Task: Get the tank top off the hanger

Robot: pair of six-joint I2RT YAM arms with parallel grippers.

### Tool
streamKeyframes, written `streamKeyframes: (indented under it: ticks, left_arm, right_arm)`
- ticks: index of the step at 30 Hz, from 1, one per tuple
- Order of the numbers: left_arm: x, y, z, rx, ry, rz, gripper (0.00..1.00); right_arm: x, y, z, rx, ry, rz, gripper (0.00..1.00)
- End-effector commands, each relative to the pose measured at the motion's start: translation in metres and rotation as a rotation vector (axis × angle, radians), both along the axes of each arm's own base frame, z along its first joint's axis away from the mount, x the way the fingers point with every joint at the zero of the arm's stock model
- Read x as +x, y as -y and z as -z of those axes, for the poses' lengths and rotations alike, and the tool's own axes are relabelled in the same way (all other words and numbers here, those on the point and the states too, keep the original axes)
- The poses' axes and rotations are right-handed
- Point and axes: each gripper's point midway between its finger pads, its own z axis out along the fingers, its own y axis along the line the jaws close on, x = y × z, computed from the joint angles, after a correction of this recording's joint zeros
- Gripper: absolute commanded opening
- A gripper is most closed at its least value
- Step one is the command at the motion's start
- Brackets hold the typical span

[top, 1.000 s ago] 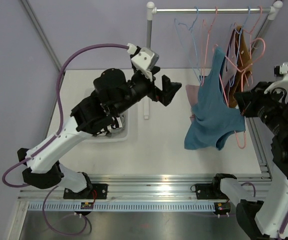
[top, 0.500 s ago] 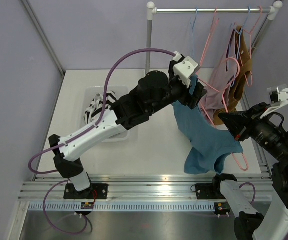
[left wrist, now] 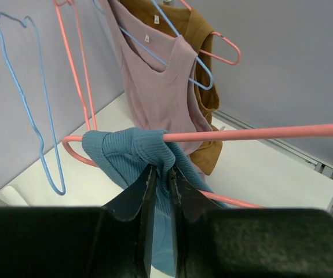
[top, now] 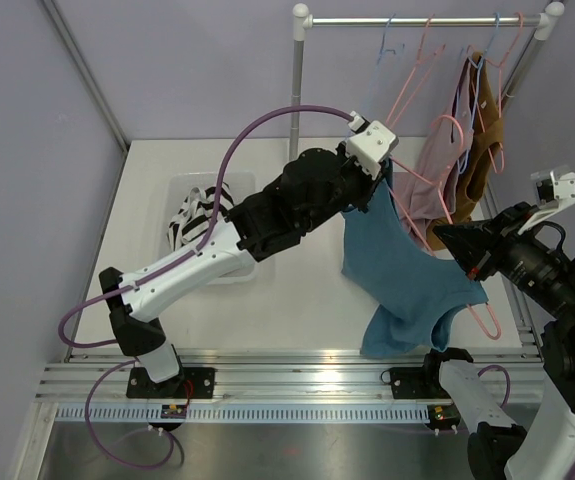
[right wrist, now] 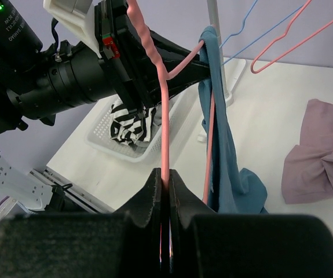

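The blue ribbed tank top (top: pixel 407 270) hangs from a pink hanger (top: pixel 488 318) held out in front of the rack. My left gripper (top: pixel 380 188) is at the top's upper end. In the left wrist view the left gripper (left wrist: pixel 161 172) is shut on the bunched blue strap (left wrist: pixel 128 153), where it wraps the pink hanger's (left wrist: pixel 259 133) arm. My right gripper (top: pixel 449 240) is at the right; in its wrist view the right gripper (right wrist: pixel 165 174) is shut on the pink hanger's (right wrist: pixel 162 116) wire, with the tank top (right wrist: pixel 224 150) draped just beyond.
Behind stands a clothes rack (top: pixel 417 20) with bare blue and pink hangers, a mauve top (top: pixel 445 175) and a brown garment (top: pixel 487 140). Its pole (top: pixel 295 100) rises from the table. A white basket (top: pixel 185 185) holding striped cloth sits at the left.
My left arm swung right from over the basket to the tank top, and its jaws closed on the strap. My right arm drew the hanger and top forward.
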Motion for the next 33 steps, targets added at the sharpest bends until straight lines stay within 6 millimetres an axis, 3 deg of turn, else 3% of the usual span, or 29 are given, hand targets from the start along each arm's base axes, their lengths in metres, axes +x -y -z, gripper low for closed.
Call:
streamKeyframes:
  ticks: [1, 3, 6, 9, 11, 12, 14, 15, 17, 20, 21, 23, 24, 25, 26, 27, 28, 29, 30, 31, 32, 33]
  left_arm:
    - [0.011, -0.023, -0.026, -0.061, 0.033, -0.093, 0.13]
    - [0.013, -0.031, -0.025, -0.064, 0.03, -0.112, 0.01]
    - [0.021, -0.049, -0.028, -0.096, 0.033, -0.187, 0.0]
    - [0.038, -0.087, -0.028, -0.148, -0.003, -0.389, 0.0]
    - [0.056, -0.129, -0.027, -0.189, -0.031, -0.576, 0.0]
    - [0.06, -0.142, -0.015, -0.219, -0.082, -0.633, 0.0]
    - [0.071, -0.184, -0.019, -0.291, -0.108, -0.732, 0.0]
    - [0.074, -0.192, -0.008, -0.313, -0.155, -0.746, 0.0]
    - [0.081, -0.22, -0.011, -0.353, -0.175, -0.778, 0.0]
    - [0.086, -0.23, -0.004, -0.351, -0.224, -0.764, 0.0]
    - [0.085, -0.225, 0.0, -0.34, -0.255, -0.723, 0.0]
    - [0.08, -0.218, -0.006, -0.346, -0.246, -0.642, 0.0]
    - [0.07, -0.198, -0.01, -0.347, -0.248, -0.5, 0.0]
    - [0.063, -0.182, 0.006, -0.317, -0.261, -0.404, 0.0]
    - [0.046, -0.173, -0.021, -0.365, -0.184, -0.274, 0.0]
    - [0.021, -0.15, -0.024, -0.345, -0.177, -0.075, 0.0]
    - [0.004, -0.14, -0.025, -0.341, -0.157, 0.028, 0.0]
    - [-0.009, -0.13, -0.013, -0.319, -0.159, 0.115, 0.0]
    - [-0.035, -0.123, -0.022, -0.323, -0.11, 0.258, 0.0]
    - [-0.046, -0.119, -0.015, -0.308, -0.116, 0.312, 0.0]
    - [-0.051, -0.117, -0.006, -0.301, -0.111, 0.347, 0.0]
    - [-0.065, -0.117, -0.004, -0.292, -0.108, 0.408, 0.0]
  right_arm:
    - [0.002, -0.005, -0.02, 0.001, 0.088, -0.038, 0.0]
    - [0.007, -0.003, -0.017, -0.004, 0.074, -0.03, 0.0]
    - [0.01, -0.006, -0.013, -0.012, 0.071, -0.059, 0.0]
    - [0.013, -0.014, 0.0, -0.027, 0.051, -0.13, 0.0]
    - [0.012, -0.019, 0.004, -0.041, 0.06, -0.186, 0.0]
    - [0.01, -0.025, 0.009, -0.035, 0.05, -0.24, 0.0]
    - [0.008, -0.029, 0.01, -0.043, 0.066, -0.287, 0.0]
    - [0.007, -0.033, 0.012, -0.038, 0.063, -0.322, 0.0]
    - [0.006, -0.035, 0.009, -0.033, 0.086, -0.339, 0.0]
    - [0.002, -0.041, 0.001, -0.017, 0.142, -0.386, 0.0]
    - [0.007, -0.041, 0.006, -0.004, 0.136, -0.395, 0.0]
    - [0.015, -0.039, -0.013, 0.045, 0.214, -0.34, 0.0]
    - [0.028, -0.039, -0.024, 0.056, 0.317, -0.339, 0.0]
    - [0.028, -0.041, -0.032, 0.144, 0.31, -0.345, 0.0]
    - [0.042, -0.041, -0.023, 0.195, 0.308, -0.349, 0.0]
    - [0.042, -0.043, -0.035, 0.222, 0.378, -0.373, 0.0]
    - [0.033, -0.045, -0.059, 0.253, 0.495, -0.412, 0.0]
    - [0.046, -0.043, -0.063, 0.287, 0.501, -0.406, 0.0]
    - [0.05, -0.042, -0.069, 0.318, 0.515, -0.416, 0.0]
    - [0.041, -0.043, -0.086, 0.357, 0.591, -0.454, 0.0]
    - [0.055, -0.037, -0.09, 0.416, 0.61, -0.431, 0.0]
    - [0.057, -0.034, -0.098, 0.459, 0.648, -0.425, 0.0]
